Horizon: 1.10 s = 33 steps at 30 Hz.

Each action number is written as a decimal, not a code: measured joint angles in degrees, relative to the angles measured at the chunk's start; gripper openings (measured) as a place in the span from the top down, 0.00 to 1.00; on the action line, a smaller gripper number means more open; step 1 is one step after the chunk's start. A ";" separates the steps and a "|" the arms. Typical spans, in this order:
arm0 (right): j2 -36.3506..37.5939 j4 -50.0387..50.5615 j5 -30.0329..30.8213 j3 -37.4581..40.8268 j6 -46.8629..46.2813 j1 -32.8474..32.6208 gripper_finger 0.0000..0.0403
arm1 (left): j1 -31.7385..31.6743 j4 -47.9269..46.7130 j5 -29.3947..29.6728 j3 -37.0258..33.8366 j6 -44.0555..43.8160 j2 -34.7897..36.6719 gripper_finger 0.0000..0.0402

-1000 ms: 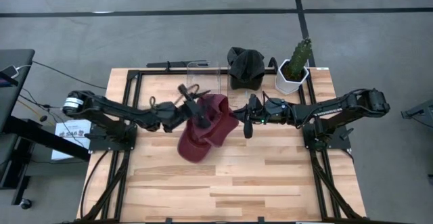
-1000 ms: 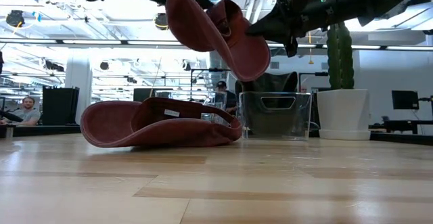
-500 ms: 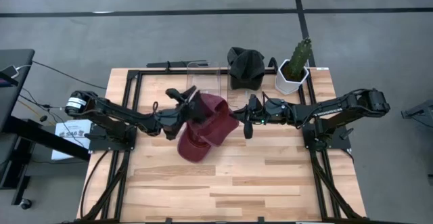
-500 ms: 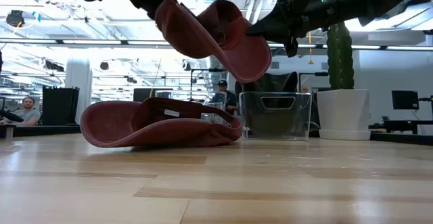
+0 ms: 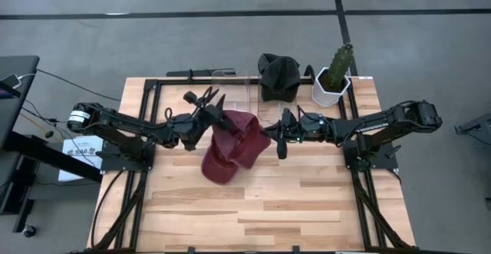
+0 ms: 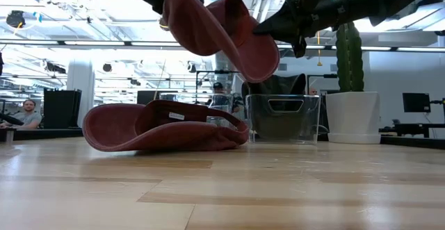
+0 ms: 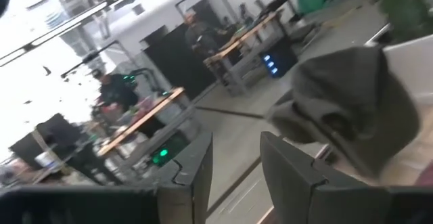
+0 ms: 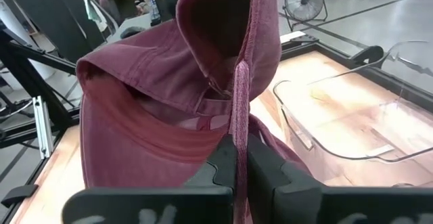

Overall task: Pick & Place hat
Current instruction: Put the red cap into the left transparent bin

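A maroon hat (image 5: 244, 135) hangs in the air over the table's middle, with my right gripper (image 5: 270, 131) shut on its right edge. A second maroon hat (image 6: 160, 126) lies on the table under it, brim down. My left gripper (image 5: 201, 97) stands open just left of the lifted hat, its fingers pointing toward the far edge. In the left wrist view nothing lies between its fingers (image 7: 196, 176). My right gripper pinches the lifted hat's brim edge (image 8: 240, 116) between its two fingers. The fingers come in about level from the table's right. The hat hangs clear of the table and bulges away toward the left arm. Whether my left gripper touches the hat's left edge (image 6: 174, 1), I cannot tell.
A clear plastic container (image 5: 230, 85) stands at the far middle of the table. A dark hat (image 5: 278, 76) lies beside it, and a cactus in a white pot (image 5: 330, 85) stands at the far right. Bare wood (image 5: 307, 208) stretches along the near half.
My left gripper has drawn back from over the lifted hat toward the table's far left. It has turned, so its fingers now point toward the far edge. The hat's left part dipped and rose again. My right gripper has kept its hold.
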<state>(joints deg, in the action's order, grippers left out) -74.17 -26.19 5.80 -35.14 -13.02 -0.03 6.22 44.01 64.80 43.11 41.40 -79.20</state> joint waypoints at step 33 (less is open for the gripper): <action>0.00 0.32 0.78 0.00 1.02 0.04 0.99 | 13.59 -5.18 -7.40 0.00 -15.16 0.00 0.70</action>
<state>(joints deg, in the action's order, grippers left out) -74.17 -25.87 6.58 -35.14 -12.00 0.01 19.81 38.82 57.41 43.11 26.24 -79.20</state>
